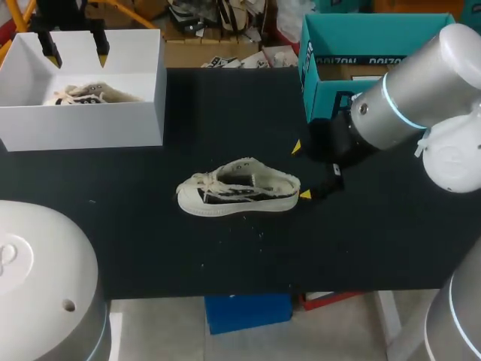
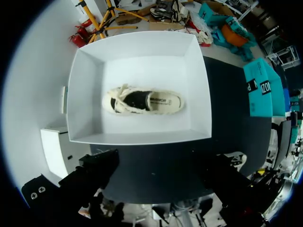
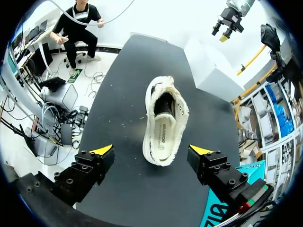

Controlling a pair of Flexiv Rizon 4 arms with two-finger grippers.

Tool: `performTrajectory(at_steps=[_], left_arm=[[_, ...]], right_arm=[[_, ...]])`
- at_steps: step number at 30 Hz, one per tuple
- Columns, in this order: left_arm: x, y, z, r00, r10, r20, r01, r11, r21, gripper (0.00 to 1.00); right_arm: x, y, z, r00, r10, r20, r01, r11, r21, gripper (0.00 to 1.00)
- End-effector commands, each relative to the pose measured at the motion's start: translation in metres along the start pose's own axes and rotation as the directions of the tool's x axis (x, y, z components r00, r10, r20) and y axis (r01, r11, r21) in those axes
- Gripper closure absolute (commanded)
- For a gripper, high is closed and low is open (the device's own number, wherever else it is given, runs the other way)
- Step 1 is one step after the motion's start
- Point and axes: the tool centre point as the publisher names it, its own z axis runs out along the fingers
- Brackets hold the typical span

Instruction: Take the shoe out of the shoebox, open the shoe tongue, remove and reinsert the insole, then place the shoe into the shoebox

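Cream canvas low-top sneaker [image 1: 237,192] is sitting in the middle of the frame on the black tabletop [image 1: 225,256], toe pointing left, apparently sole-down, well outside the white cardboard shoebox [image 1: 83,124] at upper left. Right gripper [image 1: 301,171] is hovering just behind the heel, fingers spread wide and holding nothing. From its wrist camera the sneaker is lying ahead of the fingers, with the pale insole [image 3: 162,137] showing inside. Left gripper [image 1: 76,52] is hanging over the shoebox, likewise wide open and empty, with a second matching sneaker [image 1: 86,94] lying in the box beneath it.

Risks I am noting:
- **Skidding:** nothing is bracing the sneaker, so a nudge at the heel would likely slide it across the smooth tabletop.
- **Poor grip:** the soft heel collar may fold and slip out if pinched.
- **Snagging:** the loose laces near the toe could catch a fingertip.
- **Crowded box:** with one sneaker already in there, the returning one may land on top of it.
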Motion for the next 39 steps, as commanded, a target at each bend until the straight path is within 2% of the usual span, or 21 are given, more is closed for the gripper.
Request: performTrajectory(at_steps=[1, 15, 17, 19, 23, 28, 34, 39], left_arm=[[0.0, 0.0, 0.0, 1.0, -0.001, 0.002, 0.001, 1.0, -0.002, 0.0], [0.0, 0.0, 0.0, 1.0, -0.001, 0.002, 0.001, 1.0, -0.002, 0.0], [0.0, 0.0, 0.0, 1.0, -0.001, 0.002, 0.001, 1.0, -0.002, 0.0], [0.0, 0.0, 0.0, 1.0, -0.001, 0.002, 0.001, 1.0, -0.002, 0.0], [0.0, 0.0, 0.0, 1.0, -0.001, 0.002, 0.001, 1.0, -0.002, 0.0], [0.0, 0.0, 0.0, 1.0, -0.001, 0.002, 0.001, 1.0, -0.002, 0.0], [0.0, 0.0, 0.0, 1.0, -0.001, 0.002, 0.001, 1.0, -0.002, 0.0], [0.0, 0.0, 0.0, 1.0, -0.001, 0.002, 0.001, 1.0, -0.002, 0.0]], right_arm=[[0.0, 0.0, 0.0, 1.0, 0.0, 0.001, 0.0, 1.0, -0.001, 0.0], [0.0, 0.0, 0.0, 1.0, 0.0, 0.001, 0.0, 1.0, -0.001, 0.0], [0.012, 0.001, -0.001, 1.0, 0.016, 0.016, -0.015, 0.998, -0.06, 0.0], [0.02, -0.004, 0.005, 1.0, 0.024, 0.004, -0.024, 0.998, -0.062, 0.0], [0.025, -0.006, 0.01, 0.999, 0.042, 0.023, -0.039, 0.992, -0.118, 0.0], [0.022, -0.01, 0.018, 0.999, 0.049, 0.018, -0.045, 0.986, -0.16, 0.0], [0.009, -0.016, 0.033, 0.996, 0.091, -0.004, -0.09, 0.967, -0.239, 0.0], [-0.003, -0.022, 0.043, 0.994, 0.103, -0.026, -0.106, 0.958, -0.268, 0.0]])
